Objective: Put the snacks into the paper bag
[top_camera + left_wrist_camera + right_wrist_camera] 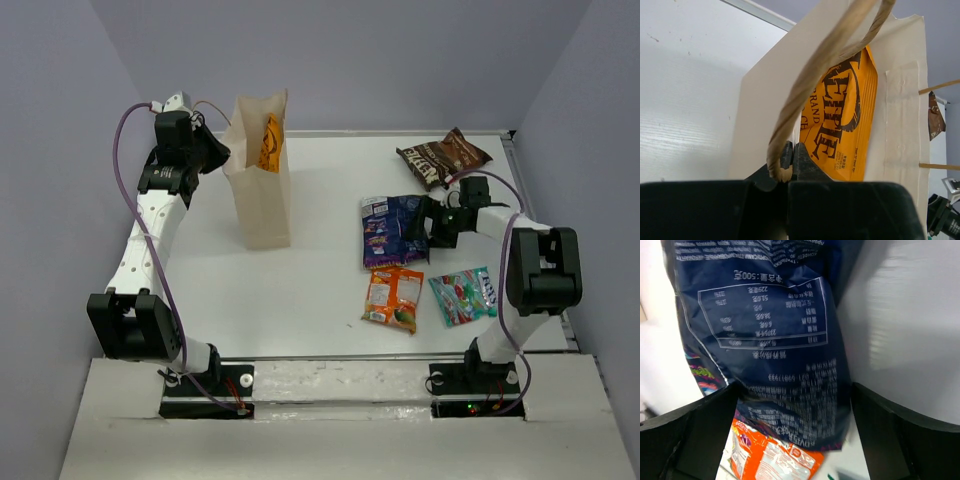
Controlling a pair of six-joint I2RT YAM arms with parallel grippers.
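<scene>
The paper bag (pixel 262 195) stands upright at the back left with the large orange-yellow chip bag (pixel 270 142) inside it. My left gripper (pixel 214 152) is shut on the bag's left rim, beside the cord handle (pixel 815 75). The left wrist view shows the bag (pixel 765 115) and the chip bag (pixel 845 120). My right gripper (pixel 428 224) is open, its jaws on either side of the dark blue bag (pixel 390 230), which also shows in the right wrist view (pixel 780 340). The brown bag (pixel 445 155), the small orange packet (pixel 393 298) and the small teal-green packet (pixel 463 296) lie on the table.
The white table (pixel 320 180) has raised edges at the back and right. The small orange packet (pixel 775 460) lies just beyond the blue bag's lower edge in the right wrist view. The grey walls stand close round the table.
</scene>
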